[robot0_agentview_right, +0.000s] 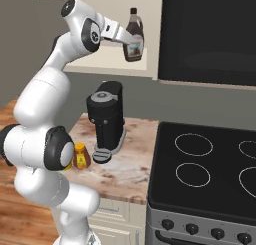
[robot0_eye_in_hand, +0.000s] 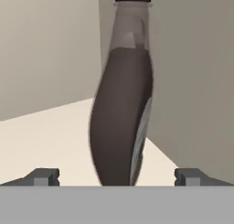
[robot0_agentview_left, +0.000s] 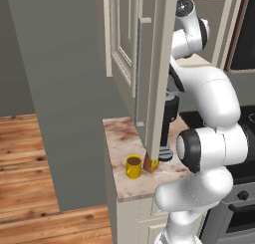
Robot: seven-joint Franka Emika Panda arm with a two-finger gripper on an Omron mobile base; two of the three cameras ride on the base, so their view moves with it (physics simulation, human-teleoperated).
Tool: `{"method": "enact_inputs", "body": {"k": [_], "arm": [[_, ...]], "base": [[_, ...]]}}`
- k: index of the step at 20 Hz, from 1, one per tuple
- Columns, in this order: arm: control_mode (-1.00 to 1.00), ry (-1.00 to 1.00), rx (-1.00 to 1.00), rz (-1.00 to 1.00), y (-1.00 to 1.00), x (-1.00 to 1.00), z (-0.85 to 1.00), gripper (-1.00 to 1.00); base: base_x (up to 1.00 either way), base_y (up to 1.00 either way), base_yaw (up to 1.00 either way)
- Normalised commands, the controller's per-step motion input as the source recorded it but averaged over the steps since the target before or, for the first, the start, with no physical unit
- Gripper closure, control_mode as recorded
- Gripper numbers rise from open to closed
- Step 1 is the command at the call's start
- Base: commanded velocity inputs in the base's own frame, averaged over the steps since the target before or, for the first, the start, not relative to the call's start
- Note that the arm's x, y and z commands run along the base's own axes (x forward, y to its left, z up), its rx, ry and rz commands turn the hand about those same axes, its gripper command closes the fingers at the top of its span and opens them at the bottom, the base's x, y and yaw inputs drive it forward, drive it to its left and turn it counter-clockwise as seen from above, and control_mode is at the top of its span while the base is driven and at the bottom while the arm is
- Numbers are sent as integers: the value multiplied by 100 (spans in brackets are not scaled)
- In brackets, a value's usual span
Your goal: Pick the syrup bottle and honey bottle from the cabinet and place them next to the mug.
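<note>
1. In my hand view the syrup bottle [robot0_eye_in_hand: 121, 122] stands upright on the cabinet [robot0_agentview_left: 122, 49] shelf, dead centre, running from 6 o'clock up to its black cap at 12. My gripper [robot0_eye_in_hand: 116, 177] is spread wide, one fingertip at 7 o'clock and one at 5, both apart from the glass; I hold nothing.
2. In the right base view the bottle [robot0_agentview_right: 134, 36] sits at 12 o'clock, with the hand just at its 9 o'clock side.
3. The honey bottle [robot0_agentview_right: 81, 156] stands on the counter [robot0_agentview_right: 125, 174] at 8 o'clock in that view; the mug [robot0_agentview_left: 133, 166] is just beside it in the left base view.
4. Risk: the body is wide and rounded. If I close too early, I judge the tips may catch only the front curve and squeeze it backward or topple it.
5. Risk: the open door [robot0_agentview_left: 149, 68] hangs close to my arm; a careless swing out could clip it.
6. Risk: the coffee machine [robot0_agentview_right: 106, 119] stands below the shelf, so a dropped bottle would hit it.
</note>
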Motion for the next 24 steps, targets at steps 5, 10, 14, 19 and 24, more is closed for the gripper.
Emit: {"method": "enact_inputs", "body": {"k": [5,10,14,19,24], "arm": [[-100,0,0,-5,0,13,0,-100],[-100,0,0,-2,-1,13,0,-100],[-100,0,0,0,-10,2,0,-100],[-100,1,0,0,-10,9,-1,-100],[-100,2,0,0,-1,14,-1,-100]], "base": [[0,0,0],[0,0,0],[0,0,0],[0,0,0],[0,0,0]]}}
